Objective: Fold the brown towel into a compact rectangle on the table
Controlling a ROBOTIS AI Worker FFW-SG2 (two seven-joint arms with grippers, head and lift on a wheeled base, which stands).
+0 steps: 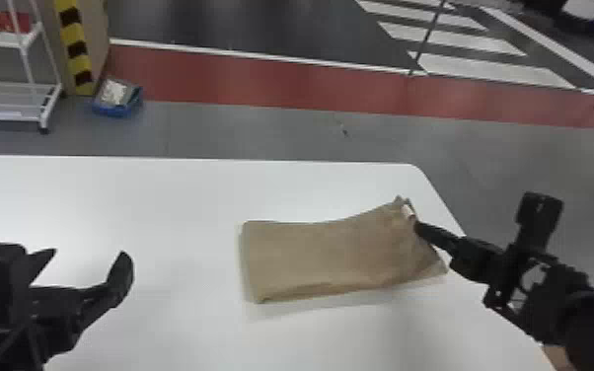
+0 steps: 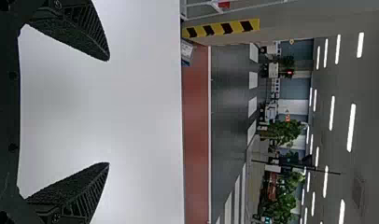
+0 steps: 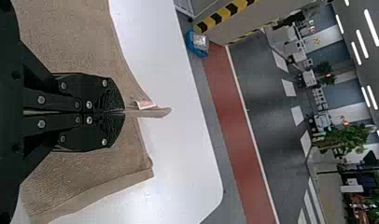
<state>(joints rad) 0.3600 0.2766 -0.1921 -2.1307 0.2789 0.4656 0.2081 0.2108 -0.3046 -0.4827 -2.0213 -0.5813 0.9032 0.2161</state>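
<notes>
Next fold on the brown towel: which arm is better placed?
Right, I'd say. The right gripper is shut on the brown towel; the left gripper is open, off to the towel's left.

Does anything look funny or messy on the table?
Yes, the brown towel is crooked at its right end, where the right hand pinches up a little ridge. A white tag sticks out there too. Nothing looks spilled.

white table [image 1: 172, 197], rounded corners; brown towel [image 1: 330, 251] on it, folded, near one corner.
</notes>
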